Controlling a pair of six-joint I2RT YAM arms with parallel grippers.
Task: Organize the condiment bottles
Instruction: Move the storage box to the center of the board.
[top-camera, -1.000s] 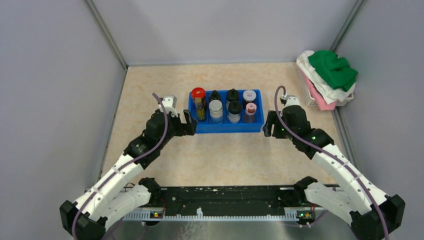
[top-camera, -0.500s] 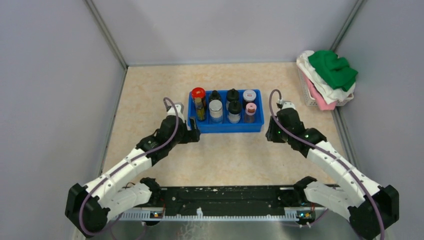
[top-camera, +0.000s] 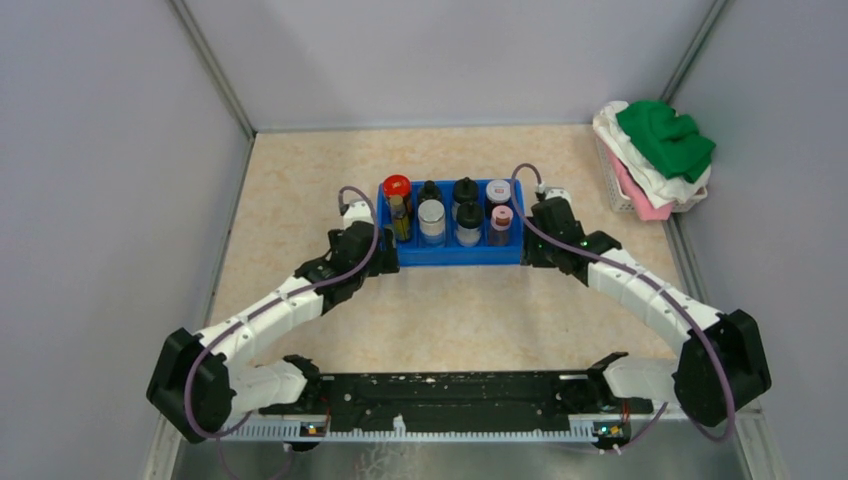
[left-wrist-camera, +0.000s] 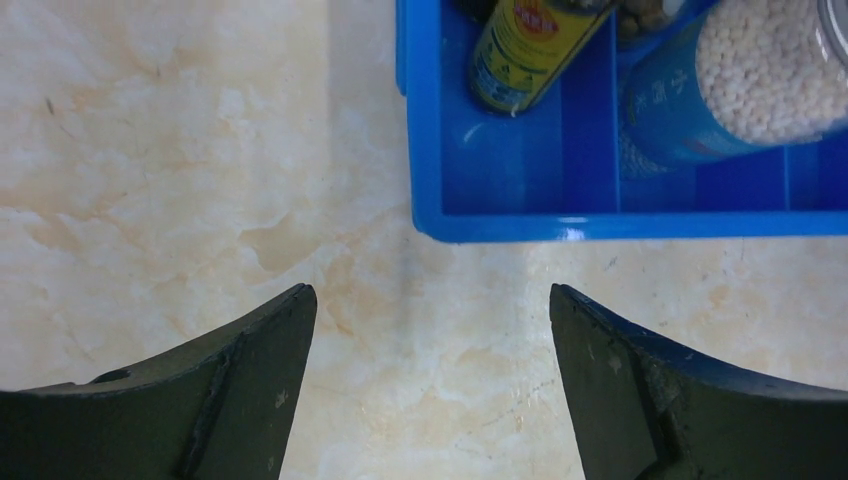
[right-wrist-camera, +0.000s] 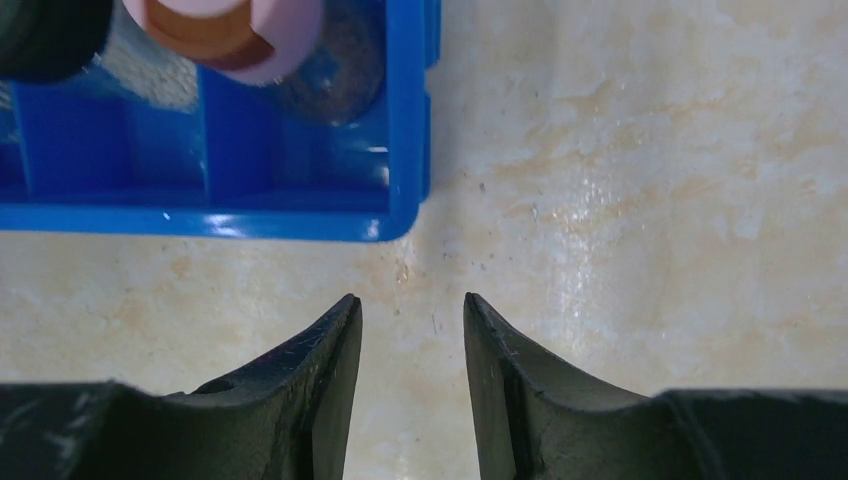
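From above: finds the bottles (top-camera: 452, 212) upright in two rows inside the tray (top-camera: 455, 258), mid-surface (top-camera: 300, 180). Puts the left pincer (top-camera: 385, 262) at the tray's near-left corner and the right pincer (top-camera: 527, 250) at its near-right corner.

From the left wrist: shows the left pincer released, spread wide, empty, over bare surface just short of the tray corner. Catches a yellow-labelled bottle (left-wrist-camera: 520, 50) and a bead jar (left-wrist-camera: 770, 70) inside.

From the right wrist: shows the right pincer narrowly parted, grasping nothing, just short of the corner, near a pink-capped bottle (right-wrist-camera: 230, 30).
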